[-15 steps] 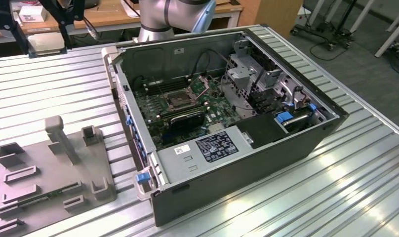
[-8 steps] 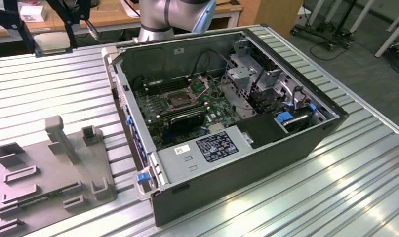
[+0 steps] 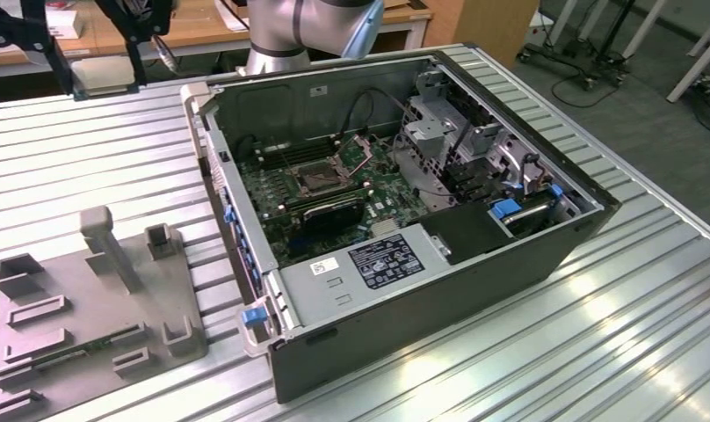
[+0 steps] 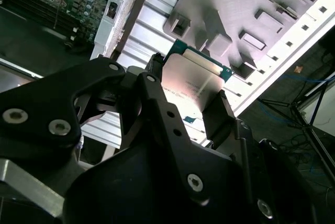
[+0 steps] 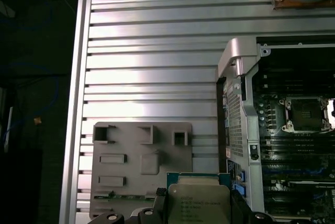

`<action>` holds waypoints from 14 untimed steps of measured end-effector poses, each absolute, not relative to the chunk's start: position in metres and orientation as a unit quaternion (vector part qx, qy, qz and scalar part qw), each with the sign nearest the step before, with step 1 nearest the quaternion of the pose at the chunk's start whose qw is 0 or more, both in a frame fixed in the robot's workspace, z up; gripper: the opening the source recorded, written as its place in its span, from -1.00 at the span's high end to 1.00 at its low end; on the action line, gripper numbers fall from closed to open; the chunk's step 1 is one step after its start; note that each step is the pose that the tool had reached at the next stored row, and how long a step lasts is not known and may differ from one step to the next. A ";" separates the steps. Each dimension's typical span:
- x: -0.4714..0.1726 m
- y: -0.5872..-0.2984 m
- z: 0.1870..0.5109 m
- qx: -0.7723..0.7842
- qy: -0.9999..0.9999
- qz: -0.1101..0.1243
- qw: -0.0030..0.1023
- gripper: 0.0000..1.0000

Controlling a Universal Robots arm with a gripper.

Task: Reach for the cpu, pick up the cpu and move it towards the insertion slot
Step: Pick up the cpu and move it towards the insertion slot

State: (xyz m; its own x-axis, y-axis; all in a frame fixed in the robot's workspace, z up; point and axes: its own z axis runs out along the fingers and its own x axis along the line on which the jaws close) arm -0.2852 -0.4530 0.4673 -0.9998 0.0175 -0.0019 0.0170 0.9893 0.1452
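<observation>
My gripper is shut on the cpu, a flat square chip with a silvery top and a thin green rim, clamped by two opposite edges between the black fingers. In the exterior view the gripper hangs high at the far left, above the slatted table and outside the computer case. The insertion slot is a square dark socket in a silvery bracket on the green motherboard inside the open case. It also appears in the first wrist view, insertion slot, well off to one side of the held chip.
An open black computer case lies on the slatted metal table, with drive cages and cables inside. A grey plastic fixture with upright posts sits at the exterior view's lower left, below the gripper. The arm's base stands behind the case.
</observation>
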 end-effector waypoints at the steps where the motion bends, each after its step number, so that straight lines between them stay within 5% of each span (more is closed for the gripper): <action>1: -0.284 -0.453 0.467 0.009 0.997 0.073 0.002 -0.09; 14: -0.272 -0.453 0.467 0.009 0.997 0.073 0.002 -0.09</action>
